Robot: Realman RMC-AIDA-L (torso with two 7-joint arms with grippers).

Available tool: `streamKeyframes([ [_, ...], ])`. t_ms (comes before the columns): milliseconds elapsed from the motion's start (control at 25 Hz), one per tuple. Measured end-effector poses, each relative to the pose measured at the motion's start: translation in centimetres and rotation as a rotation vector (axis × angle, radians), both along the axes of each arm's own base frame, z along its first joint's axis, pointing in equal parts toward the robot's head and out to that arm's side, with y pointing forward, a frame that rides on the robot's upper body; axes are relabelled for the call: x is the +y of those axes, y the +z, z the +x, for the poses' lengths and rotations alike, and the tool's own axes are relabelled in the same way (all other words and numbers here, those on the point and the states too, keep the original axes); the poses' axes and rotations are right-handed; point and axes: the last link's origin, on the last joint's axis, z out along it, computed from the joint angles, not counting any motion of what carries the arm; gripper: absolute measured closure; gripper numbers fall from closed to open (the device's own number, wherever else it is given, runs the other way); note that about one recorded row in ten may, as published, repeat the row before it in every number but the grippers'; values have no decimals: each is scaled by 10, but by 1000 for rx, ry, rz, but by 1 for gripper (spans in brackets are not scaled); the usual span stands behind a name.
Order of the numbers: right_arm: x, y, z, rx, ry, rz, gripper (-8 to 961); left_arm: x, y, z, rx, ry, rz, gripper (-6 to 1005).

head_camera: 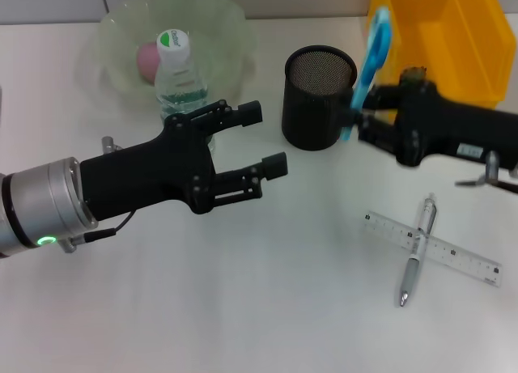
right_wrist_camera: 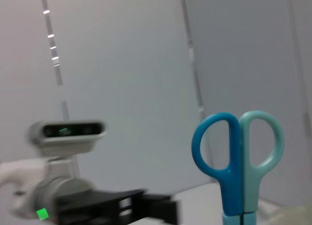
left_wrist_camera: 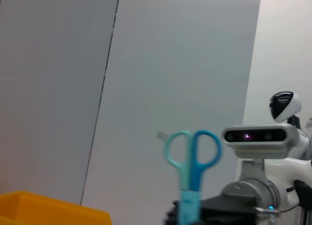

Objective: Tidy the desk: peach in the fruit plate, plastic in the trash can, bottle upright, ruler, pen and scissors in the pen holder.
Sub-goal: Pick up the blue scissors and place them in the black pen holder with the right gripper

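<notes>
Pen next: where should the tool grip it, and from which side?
Grip the pen from above, probably on its lower grey barrel near the tip, tool closing across its width. It lies flat, crossing over the ruler, so the upper part leaves little room beside it. The right tool, nearer, holds the scissors; the left tool is open.

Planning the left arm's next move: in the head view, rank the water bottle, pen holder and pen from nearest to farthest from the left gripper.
From the open left gripper, mid-desk:
1. Water bottle, upright just behind the gripper, before the fruit plate.
2. Pen holder, ahead on the right-arm side, beside the right gripper holding scissors.
3. Pen, far right, lying across the ruler.
</notes>
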Motion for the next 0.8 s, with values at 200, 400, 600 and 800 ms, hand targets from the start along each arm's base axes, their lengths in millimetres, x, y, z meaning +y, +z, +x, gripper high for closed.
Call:
streamKeyframes([
  [200,16,5,6,19,-77,128,730,-1,-2,1,4,-23,23,282],
  [400,29,0,10,-5,-99,246,726,0,-4,1,12,-24,20,187],
  [600,41,-13,13,-34,-133,322,722,2,-5,0,22,-15,23,167],
  [800,48,-27,13,-75,-144,369,718,4,-7,0,29,-6,24,167],
])
